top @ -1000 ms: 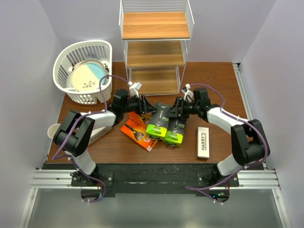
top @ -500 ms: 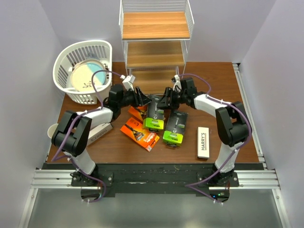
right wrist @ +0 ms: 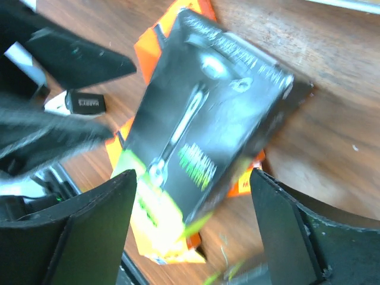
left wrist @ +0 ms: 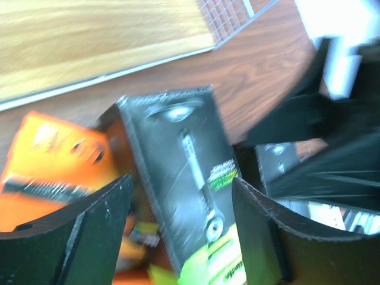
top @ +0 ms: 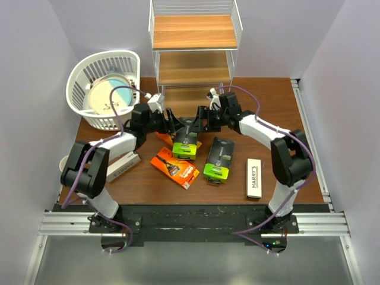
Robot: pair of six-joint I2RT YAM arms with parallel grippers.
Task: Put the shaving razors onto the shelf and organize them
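Note:
A black-and-lime pack (top: 186,140) lies tilted over an orange box (top: 164,138) just in front of the shelf (top: 194,32). My left gripper (top: 174,122) and right gripper (top: 200,117) face each other over the pack's far end, both open. In the left wrist view the pack (left wrist: 184,160) lies beyond the spread gripper (left wrist: 181,181), with the orange box (left wrist: 53,154) to its left. In the right wrist view the pack (right wrist: 202,119) lies past the wide gripper (right wrist: 195,173). A second lime pack (top: 217,158), a second orange box (top: 174,168) and a white HARRY'S box (top: 254,177) lie nearer.
A white slatted basket (top: 83,71) holding a plate stands at the back left. Another slim white box (top: 122,165) lies under the left arm, and a mug (top: 65,163) sits at the table's left edge. The shelf's lowest board (left wrist: 89,41) is close ahead.
Both grippers have moved away from the bases toward the shelf. The black-and-lime pack between them has shifted up and left onto the orange box.

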